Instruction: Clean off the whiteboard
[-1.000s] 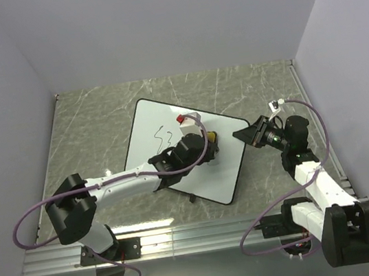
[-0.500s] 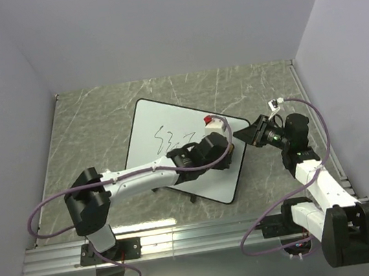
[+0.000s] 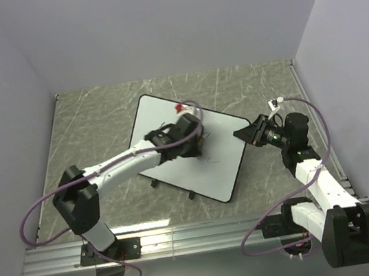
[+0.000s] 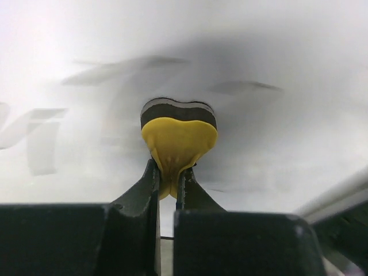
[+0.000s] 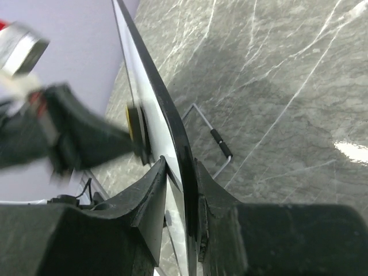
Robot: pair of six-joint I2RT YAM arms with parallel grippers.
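The left arm (image 3: pixel 116 169) starts at the near left edge, bends at its elbow, and stretches far out to the right over the whiteboard (image 3: pixel 221 171). The right arm (image 3: pixel 313 178) stands up from the near right corner and bends left toward the board's right edge. The left gripper (image 4: pixel 168 179) is squeezed tight on a yellow sponge (image 4: pixel 179 137). The sponge's dark side is pressed flat on the white face. The right gripper (image 5: pixel 181 172) has one finger on each side of the board's black rim. It looks like they pinch it, though the view there is tight. The board sits turned at an angle in the middle of the grey table (image 3: pixel 92 124). There are blurry dark marks (image 4: pixel 40 129) beside the sponge.
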